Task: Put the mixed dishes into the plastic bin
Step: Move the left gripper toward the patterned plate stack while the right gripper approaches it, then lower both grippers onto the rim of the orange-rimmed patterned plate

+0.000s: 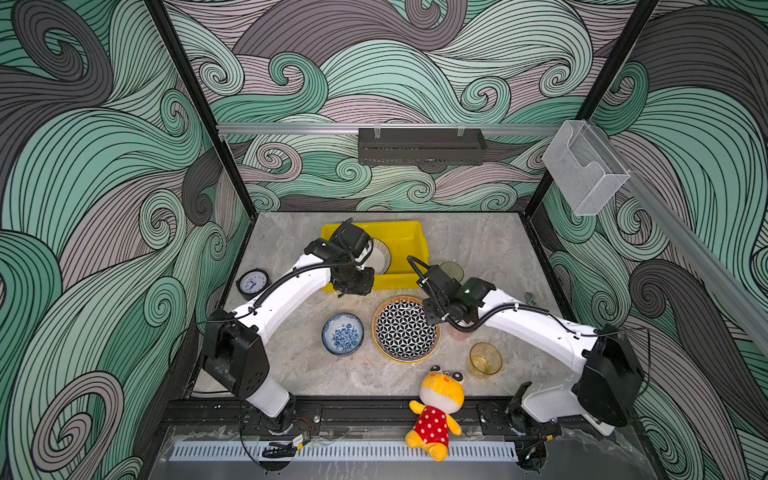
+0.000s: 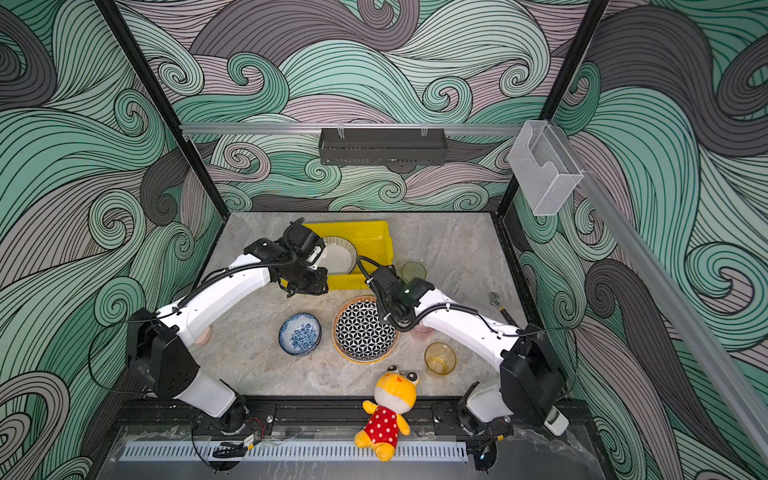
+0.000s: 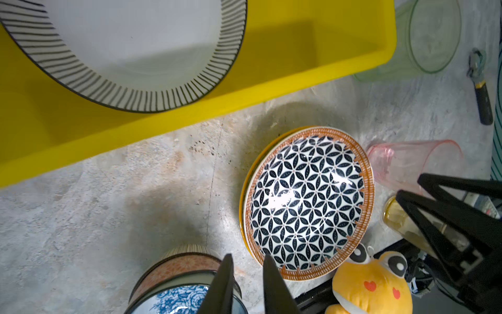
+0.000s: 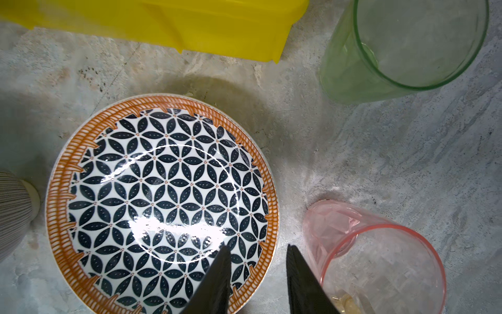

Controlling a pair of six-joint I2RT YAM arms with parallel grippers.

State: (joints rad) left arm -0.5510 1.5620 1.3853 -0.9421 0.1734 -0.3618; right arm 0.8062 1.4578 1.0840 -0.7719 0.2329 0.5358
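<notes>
The yellow plastic bin (image 1: 405,232) (image 2: 365,230) stands at the back with a striped-rim plate (image 1: 380,255) (image 3: 135,49) inside. On the table sit a geometric plate (image 1: 401,332) (image 4: 163,195), a blue floral bowl (image 1: 343,334) (image 3: 176,296), a green cup (image 1: 453,270) (image 4: 407,46), a pink cup (image 2: 422,330) (image 4: 380,261) and an amber cup (image 1: 485,359). My left gripper (image 1: 351,286) (image 3: 248,257) hovers at the bin's front left corner, narrowly open and empty. My right gripper (image 1: 432,313) (image 4: 258,247) is open and hovers above the geometric plate's rim beside the pink cup.
A yellow plush toy (image 1: 436,409) lies on the front rail. A black clock (image 1: 252,282) sits at the left edge and a wrench (image 2: 498,305) at the right edge. A pale pink dish (image 2: 203,334) peeks out under the left arm.
</notes>
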